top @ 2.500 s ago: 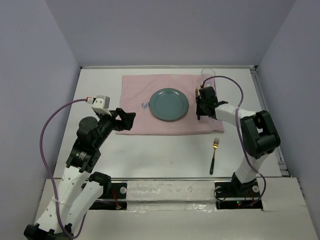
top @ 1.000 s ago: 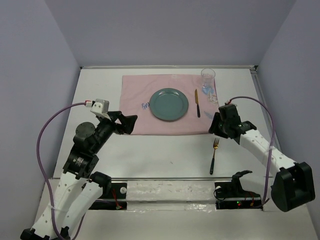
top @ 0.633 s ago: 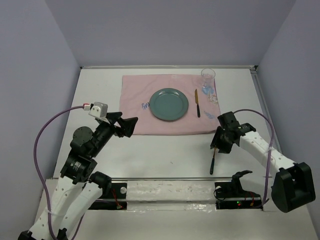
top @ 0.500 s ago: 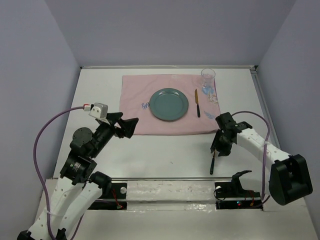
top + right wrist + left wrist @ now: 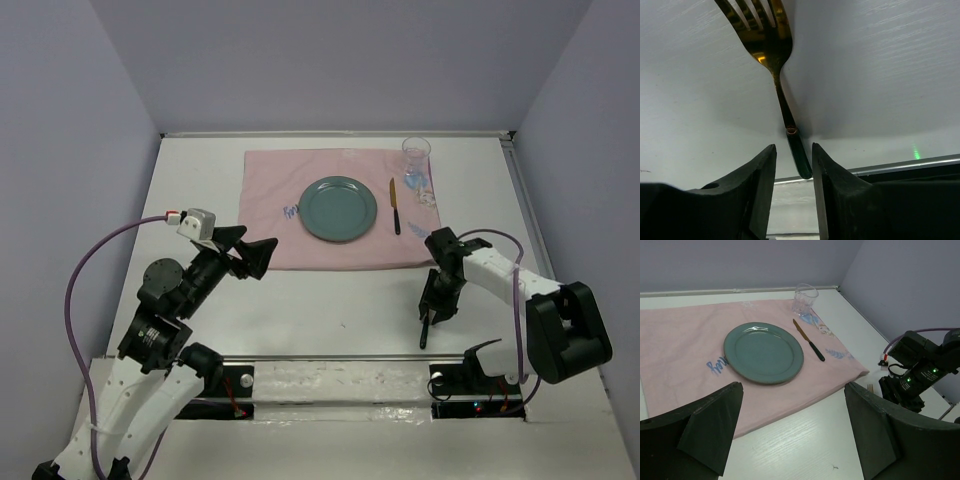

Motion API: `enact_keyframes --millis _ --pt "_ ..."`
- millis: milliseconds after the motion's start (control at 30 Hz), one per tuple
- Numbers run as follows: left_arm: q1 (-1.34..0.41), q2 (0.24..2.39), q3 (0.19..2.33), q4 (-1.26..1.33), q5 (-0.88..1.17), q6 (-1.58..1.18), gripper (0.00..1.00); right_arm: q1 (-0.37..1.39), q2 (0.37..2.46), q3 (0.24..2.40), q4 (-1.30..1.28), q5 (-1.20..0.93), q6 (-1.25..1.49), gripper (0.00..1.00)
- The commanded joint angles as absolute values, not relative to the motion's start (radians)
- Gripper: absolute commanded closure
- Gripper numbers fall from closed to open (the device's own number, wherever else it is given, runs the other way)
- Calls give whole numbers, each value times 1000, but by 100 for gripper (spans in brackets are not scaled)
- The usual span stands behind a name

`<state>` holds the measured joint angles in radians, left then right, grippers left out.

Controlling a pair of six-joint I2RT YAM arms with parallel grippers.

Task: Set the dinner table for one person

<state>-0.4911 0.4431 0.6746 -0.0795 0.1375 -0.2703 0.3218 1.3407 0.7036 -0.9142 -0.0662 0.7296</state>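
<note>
The dinner table (image 5: 330, 300) is a white tabletop. A gold fork with a dark handle (image 5: 799, 155) lies on it near the front right, its handle end (image 5: 424, 336) showing below my right gripper (image 5: 432, 312). In the right wrist view that gripper (image 5: 793, 147) is low over the table. Its jaws stand narrowly apart on either side of the handle, with a slim gap showing. My left gripper (image 5: 255, 255) hangs wide open above the left of the table, holding nothing. From the left wrist view the fork's tines (image 5: 870, 387) peek out beside the right arm.
A pink placemat (image 5: 270, 180) at the back carries a teal plate (image 5: 339, 208), a knife (image 5: 395, 207) to its right and a clear glass (image 5: 416, 152) at the far right corner. The table's metal rim (image 5: 330, 356) runs just in front of the fork's handle.
My right arm has swung from the placemat's right edge down onto the fork, and its jaws have widened to take the handle. The left arm has barely shifted.
</note>
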Motion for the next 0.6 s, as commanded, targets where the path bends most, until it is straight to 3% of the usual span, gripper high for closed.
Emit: enact_keyframes --millis 0,167,300,433,567 --pt "-495 439 713 -44 133 -255 6 325 1356 695 -904 -130 721 62" --pt "-497 443 712 -46 130 -255 6 325 1397 696 -862 -138 715 77" --pt "-495 443 712 -46 130 -255 6 325 1410 698 -841 -141 712 83" --pt "-497 442 712 -46 132 -253 7 325 1390 696 -848 -132 718 98" --pt "-495 437 712 -44 133 -253 6 325 1358 712 -874 -126 715 100"
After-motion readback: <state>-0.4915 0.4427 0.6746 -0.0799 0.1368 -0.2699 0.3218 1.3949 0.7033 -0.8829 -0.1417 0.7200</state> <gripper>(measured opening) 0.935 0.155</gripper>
